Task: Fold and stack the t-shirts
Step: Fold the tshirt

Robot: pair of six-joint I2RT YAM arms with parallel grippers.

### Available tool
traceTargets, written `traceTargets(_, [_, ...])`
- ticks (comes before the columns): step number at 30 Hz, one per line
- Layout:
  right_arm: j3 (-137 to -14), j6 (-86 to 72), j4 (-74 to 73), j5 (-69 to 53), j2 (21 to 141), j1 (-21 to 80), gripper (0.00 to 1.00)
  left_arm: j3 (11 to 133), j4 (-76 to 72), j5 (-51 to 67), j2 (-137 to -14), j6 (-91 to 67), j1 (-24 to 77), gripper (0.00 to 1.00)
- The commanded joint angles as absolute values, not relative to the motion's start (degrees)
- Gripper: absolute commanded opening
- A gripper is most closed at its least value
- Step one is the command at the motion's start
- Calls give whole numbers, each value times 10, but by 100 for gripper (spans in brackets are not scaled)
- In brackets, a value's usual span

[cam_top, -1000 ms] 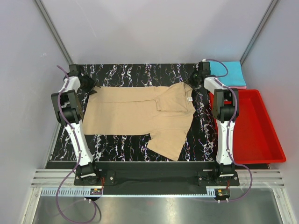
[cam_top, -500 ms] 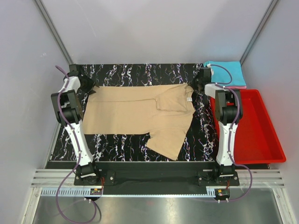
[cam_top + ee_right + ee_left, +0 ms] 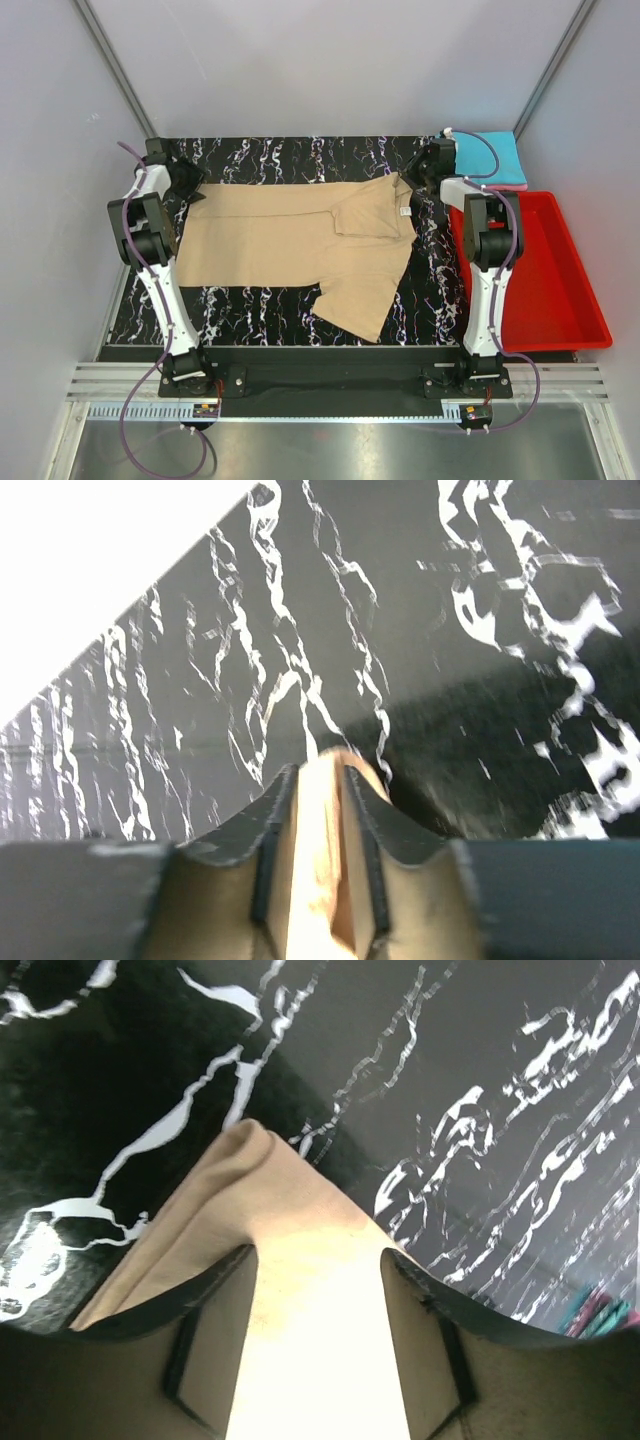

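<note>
Top external view, read from the left: the left claw [image 3: 184,179] sits at the far left corner of the tan t-shirt [image 3: 290,240], which lies spread across the black marbled tabletop [image 3: 260,150]. The left wrist view shows its fingers spread wide, with the cloth corner lying between them and nothing pinched. The shirt's right part is turned in over the body, and one sleeve juts toward the near edge, so I judge the folding barely begun. A small white neck label [image 3: 407,212] shows near the collar, but any writing on it is too small to read. No brand is visible anywhere. At the shirt's far right corner, the right claw [image 3: 420,170] has its fingers nearly together on a raised ridge of tan cloth, just opening to let it go. Beyond it, in the far right corner, a folded cyan t-shirt [image 3: 490,158] rests on a pink t-shirt [image 3: 505,187], so those two look finished. What remains is folding the tan one and stacking it there. The red bin [image 3: 590,320] stands at the right.
</note>
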State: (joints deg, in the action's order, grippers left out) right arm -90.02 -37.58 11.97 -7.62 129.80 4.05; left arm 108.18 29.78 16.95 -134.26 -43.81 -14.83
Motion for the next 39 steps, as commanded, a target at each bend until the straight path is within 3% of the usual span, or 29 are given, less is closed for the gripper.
traceTargets(1, [-927, -345, 48, -63, 1217, 38, 33, 1068, 286, 206, -1269, -406, -149, 61])
traceTargets(4, [-940, -338, -67, -71, 1177, 39, 38, 1041, 301, 186, -1217, -388, -143, 66])
traceTargets(10, [-892, -286, -214, -146, 1108, 47, 36, 952, 322, 175, -1116, -338, -81, 62])
traceTargets(16, [-814, -271, -293, -138, 1059, 68, 34, 825, 232, 224, -1027, -342, 81, 56])
traceTargets(20, [-803, -272, -334, -98, 1065, 89, 34, 826, 198, 225, -1053, -342, 204, 53])
traceTargets(23, [-801, -258, -338, -97, 1080, 108, 33, 841, 193, 221, -1090, -352, 236, 51])
traceTargets(39, [-773, -249, -304, -44, 1124, 113, 32, 867, 140, 226, -1207, -346, 270, 52])
